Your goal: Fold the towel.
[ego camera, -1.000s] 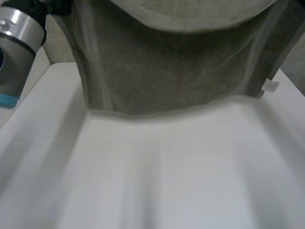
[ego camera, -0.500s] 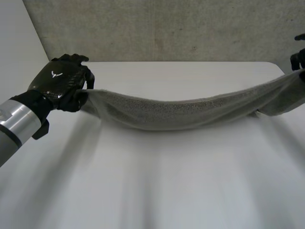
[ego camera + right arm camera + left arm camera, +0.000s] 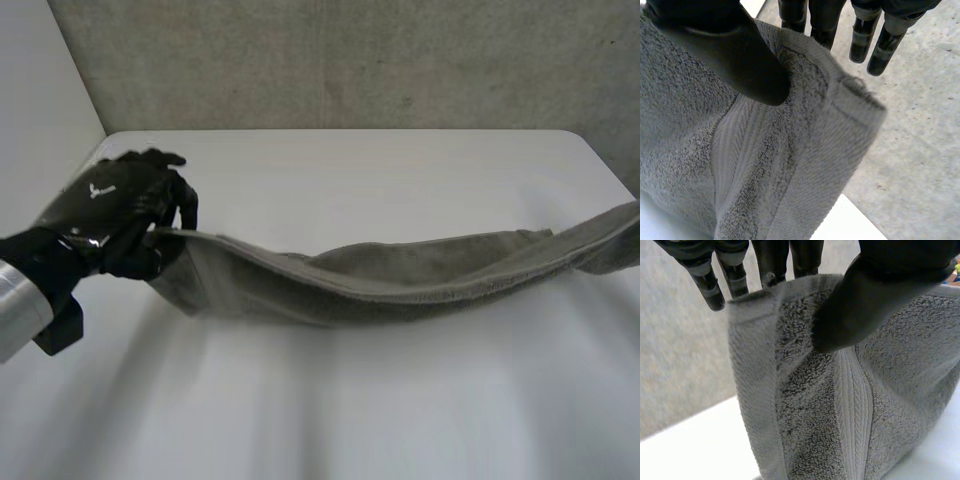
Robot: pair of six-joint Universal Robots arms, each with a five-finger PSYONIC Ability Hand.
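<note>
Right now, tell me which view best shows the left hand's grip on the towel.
The left wrist view: the left hand pins the towel's corner between thumb and fingers. The head view shows that hand from behind, pinch hidden. The right wrist view shows the right hand pinching the other end.

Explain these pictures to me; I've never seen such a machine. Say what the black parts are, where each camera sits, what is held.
This is a two-armed robot at a white table; the black parts are its hands. The head view looks down from the robot's head: the left hand pinches one end of a grey towel, which sags over the table. The wrist views come from a camera on each arm. Each shows a thumb clamped on the towel's edge; the right hand holds the other end.
</note>
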